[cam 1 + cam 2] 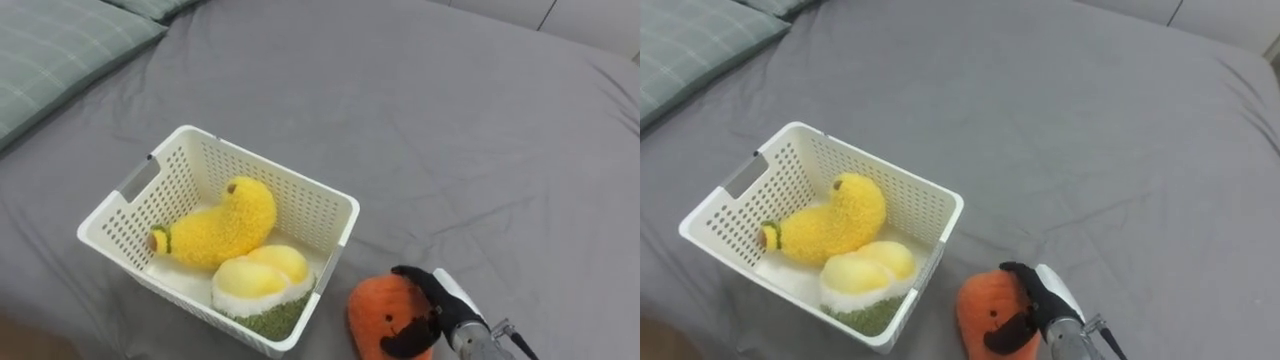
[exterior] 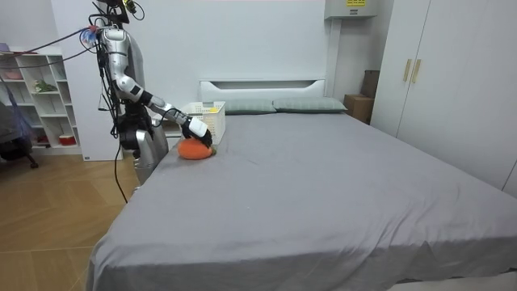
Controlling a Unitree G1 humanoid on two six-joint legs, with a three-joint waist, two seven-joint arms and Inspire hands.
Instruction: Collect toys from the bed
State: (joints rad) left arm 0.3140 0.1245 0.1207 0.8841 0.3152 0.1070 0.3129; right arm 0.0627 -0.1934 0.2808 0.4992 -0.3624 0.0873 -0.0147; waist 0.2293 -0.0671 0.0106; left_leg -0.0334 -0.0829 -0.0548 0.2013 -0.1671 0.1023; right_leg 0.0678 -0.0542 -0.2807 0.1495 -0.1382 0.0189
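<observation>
Closest in the eye views lies an orange toy (image 1: 375, 312) on the grey bed (image 1: 450, 120), just beside the near right corner of a white basket (image 1: 300, 182). Robot's right hand (image 1: 432, 300) is open around this toy with its dark fingers (image 1: 408, 273) over the upper side and the thumb lower down, starting to close but not yet holding it while the toy sits on the sheet. Inside the basket lie two more toys: a long yellow toy (image 1: 225, 225) stretched across the middle, and a rounder yellow, white and green toy (image 1: 262, 282) against the near wall. A green checked pillow (image 1: 60, 50) lies at the far left. In the room view the robot stands at the bed's side near the headboard, one arm reaching down to the orange toy.
</observation>
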